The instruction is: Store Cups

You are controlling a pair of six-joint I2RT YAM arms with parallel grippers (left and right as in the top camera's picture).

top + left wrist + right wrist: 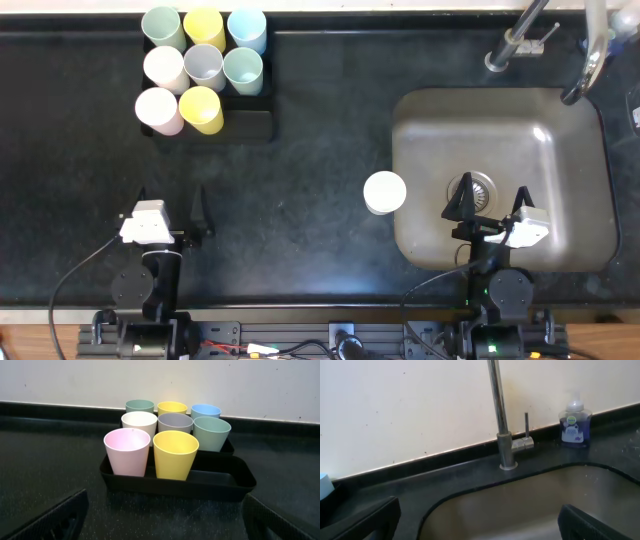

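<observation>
Top view: black tray [255, 128] at the far left of the counter [300, 240] carries eight stored cups [204, 65] in three rows, with one slot at its near right corner bare. A lone white cup [384, 192] sits on the counter just beside the left rim of the sink [420, 110], well apart from the tray; mouth up or down, cannot tell. Left gripper [170, 202] hangs close to its own base, fingers spread, nothing held. Right gripper [490, 203] sits over the sink basin, likewise spread and empty. Left wrist view: the tray [220, 485] is straight ahead, with the pink cup [127, 452] and yellow cup [175, 454] upright in the front row and the free slot beside the yellow one; the left gripper [165, 502] is released, its fingers wide on either side. Right wrist view: faucet [501, 420], soap bottle [575, 422] and the sink [530, 505] ahead; the right gripper [480, 510] is released, with no cup between its fingers. Judgement: storing is nearly done, eight in and one to go; the white cup is not yet picked up, and the bare slot looks meant for it
</observation>
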